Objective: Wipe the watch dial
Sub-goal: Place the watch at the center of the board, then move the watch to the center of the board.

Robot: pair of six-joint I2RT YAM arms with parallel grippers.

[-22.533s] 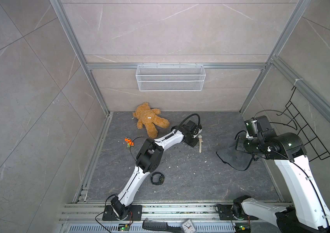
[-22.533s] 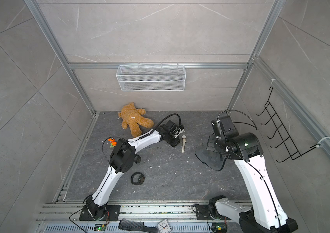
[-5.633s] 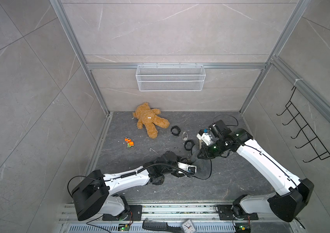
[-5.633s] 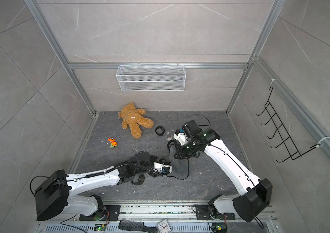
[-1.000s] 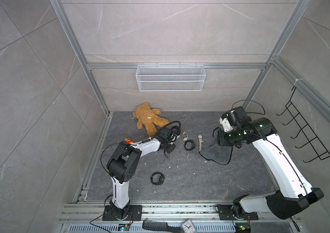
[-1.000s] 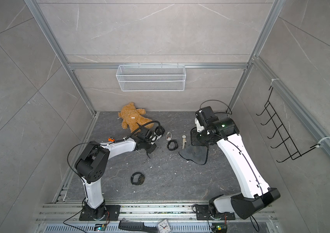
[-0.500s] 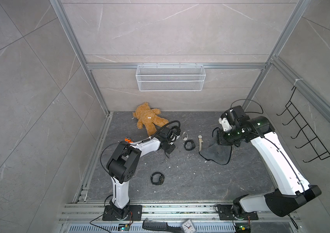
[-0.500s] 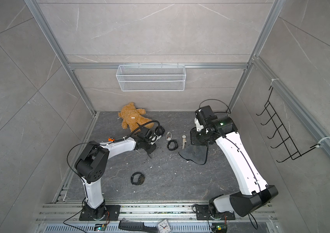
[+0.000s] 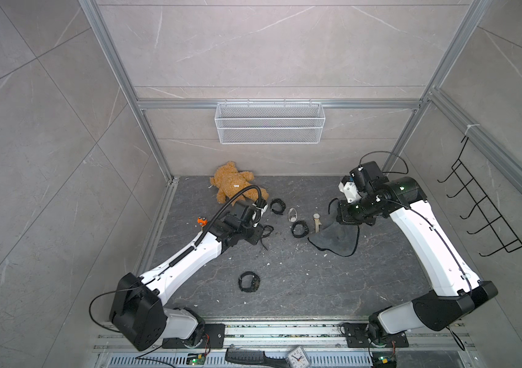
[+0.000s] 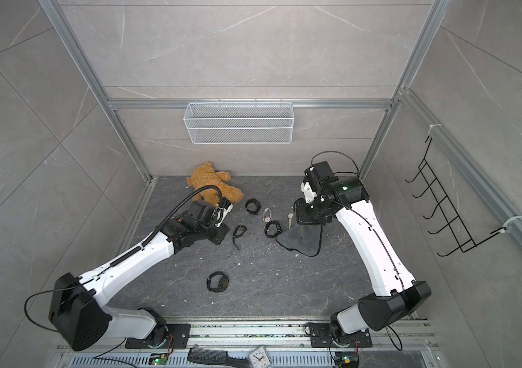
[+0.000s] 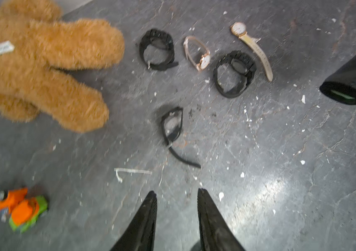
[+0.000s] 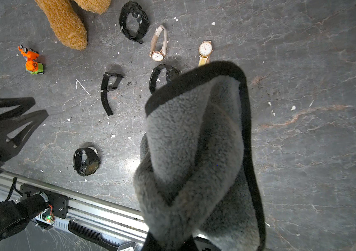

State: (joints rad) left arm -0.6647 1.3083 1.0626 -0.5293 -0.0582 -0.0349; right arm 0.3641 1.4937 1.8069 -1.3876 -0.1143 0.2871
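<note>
Strap (image 11: 181,159) of thin black watch (image 11: 172,126) trails toward left fingers (image 11: 148,208).

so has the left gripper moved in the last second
Yes. The left gripper has lifted higher, leaving the thin black watch on the floor.

left arm stretched low over floor, left gripper (image 11: 176,195) empty, fingers parted a bit. right arm reaches in high, wrist bent down, right gripper (image 9: 347,220) clamped tight on grey cloth (image 12: 196,156)
</note>
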